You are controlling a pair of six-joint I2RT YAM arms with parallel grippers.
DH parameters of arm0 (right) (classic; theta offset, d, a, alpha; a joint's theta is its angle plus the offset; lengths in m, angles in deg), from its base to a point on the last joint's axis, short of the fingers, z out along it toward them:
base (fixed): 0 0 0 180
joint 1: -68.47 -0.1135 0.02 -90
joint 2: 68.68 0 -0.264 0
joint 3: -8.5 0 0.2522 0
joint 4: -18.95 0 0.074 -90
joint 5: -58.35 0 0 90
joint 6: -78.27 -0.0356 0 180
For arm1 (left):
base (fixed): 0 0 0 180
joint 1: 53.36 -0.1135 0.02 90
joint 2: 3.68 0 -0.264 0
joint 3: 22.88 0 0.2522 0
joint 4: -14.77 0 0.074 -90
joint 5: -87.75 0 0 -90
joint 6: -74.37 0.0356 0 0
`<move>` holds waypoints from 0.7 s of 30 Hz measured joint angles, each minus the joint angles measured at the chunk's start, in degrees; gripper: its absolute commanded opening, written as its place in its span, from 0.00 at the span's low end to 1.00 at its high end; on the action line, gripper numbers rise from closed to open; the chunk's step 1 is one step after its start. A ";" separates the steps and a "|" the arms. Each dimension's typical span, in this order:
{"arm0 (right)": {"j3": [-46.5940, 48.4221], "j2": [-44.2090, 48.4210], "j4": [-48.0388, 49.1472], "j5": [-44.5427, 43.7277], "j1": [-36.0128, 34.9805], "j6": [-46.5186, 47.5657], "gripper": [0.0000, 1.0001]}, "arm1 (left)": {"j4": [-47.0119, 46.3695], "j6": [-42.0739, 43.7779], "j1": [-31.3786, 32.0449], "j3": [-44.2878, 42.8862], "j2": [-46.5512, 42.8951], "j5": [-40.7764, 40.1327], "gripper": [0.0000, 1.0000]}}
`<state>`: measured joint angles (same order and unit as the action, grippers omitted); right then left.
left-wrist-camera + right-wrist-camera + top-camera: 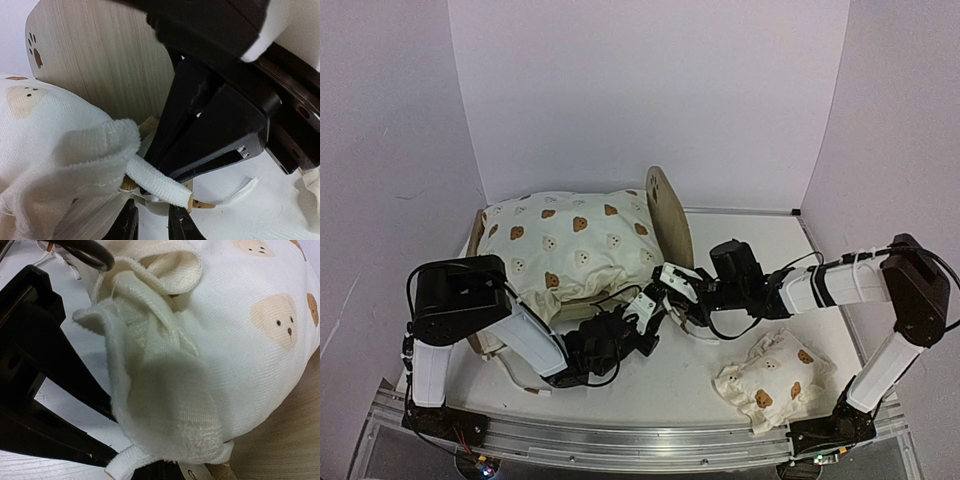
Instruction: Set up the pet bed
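Pet bed (670, 215): light, stiff wood frame, so grab headboard edge. Right pincer (677, 282) closed, prob. nipping cushion tie (160, 186). Left pincer (152, 222) just ajar, holding nothing.

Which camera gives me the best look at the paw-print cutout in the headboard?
Left wrist: the paw-print cutout is close and clear, upper left on the headboard. Top external shows it only as a tiny mark near the headboard's top. Right wrist shows only bare wood, no cutout.

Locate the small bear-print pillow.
Top view: the small pillow lies near right on the table, beside the right arm's base.
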<state>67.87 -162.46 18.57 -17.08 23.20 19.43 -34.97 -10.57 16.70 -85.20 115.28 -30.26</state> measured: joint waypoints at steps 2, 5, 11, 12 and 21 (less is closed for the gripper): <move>0.13 -0.04 -0.37 0.46 0.13 1.09 0.00 | 0.66 1.51 -0.04 -0.22 0.00 -0.13 0.28; 0.15 -0.07 -0.72 1.40 0.39 2.38 0.00 | 1.70 4.04 -0.09 -0.35 0.00 -0.44 0.29; 1.07 -0.55 -2.03 3.10 0.90 4.24 0.00 | 3.13 6.69 -0.11 -0.55 -0.07 -1.53 0.31; 1.36 -0.74 -2.34 3.50 0.96 4.61 0.00 | 3.28 6.91 -0.11 -0.55 -0.07 -1.60 0.32; 4.28 -2.40 -5.81 5.86 1.27 7.67 0.00 | 4.52 8.07 -0.15 -0.52 -0.33 -1.57 0.27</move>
<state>72.15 -164.86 12.76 -11.22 24.46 27.10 -30.45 -2.50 16.55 -85.72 114.95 -31.84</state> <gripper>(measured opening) 0.011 0.305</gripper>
